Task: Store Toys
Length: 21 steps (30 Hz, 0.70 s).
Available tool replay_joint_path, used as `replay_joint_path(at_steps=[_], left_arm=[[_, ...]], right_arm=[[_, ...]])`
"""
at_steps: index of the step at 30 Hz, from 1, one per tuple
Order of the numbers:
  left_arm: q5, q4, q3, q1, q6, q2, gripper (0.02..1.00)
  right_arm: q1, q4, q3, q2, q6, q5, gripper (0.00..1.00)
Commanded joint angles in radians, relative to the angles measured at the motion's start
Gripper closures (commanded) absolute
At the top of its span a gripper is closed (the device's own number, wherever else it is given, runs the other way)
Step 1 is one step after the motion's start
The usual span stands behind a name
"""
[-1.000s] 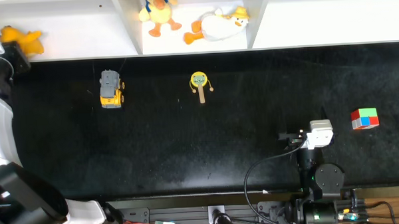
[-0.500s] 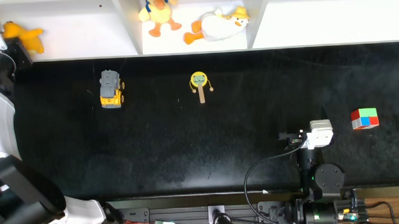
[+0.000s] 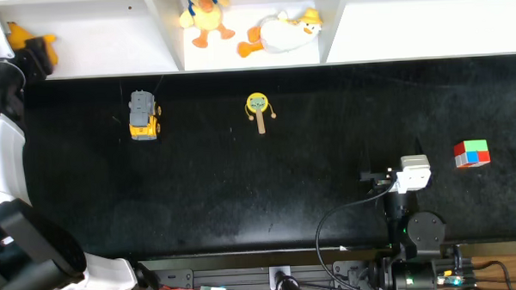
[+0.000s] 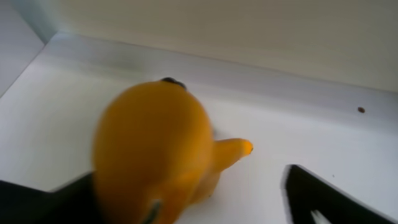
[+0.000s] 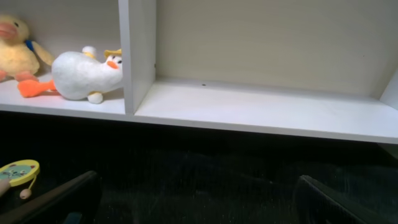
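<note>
The orange toy (image 4: pixel 155 149) sits in the left compartment of the shelf (image 4: pixel 298 137), at ten o'clock, between the released fingers of the left gripper (image 4: pixel 180 186), and could be dragged out if snagged on withdrawal.

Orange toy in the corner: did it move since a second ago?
Yes. The left hand went up the top view, deeper into the shelf's left compartment, and the orange toy slid back a little with it. The hand now partly covers the toy from above. The truck, rattle, cube, ducks and right arm stayed put.
</note>
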Motion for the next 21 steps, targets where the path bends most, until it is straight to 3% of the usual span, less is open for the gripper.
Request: replay_joint_path(at_steps=[1,21], left_arm=[[-0.005,0.006,0.013,-0.004,-0.008,0.021,0.02],[-0.005,0.037,0.013,-0.004,-0.005,0.021,0.02]], right_arm=[[0.006,0.004,-0.013,-0.006,0.008,0.011,0.005],[0.006,0.004,-0.013,-0.006,0.008,0.011,0.005]])
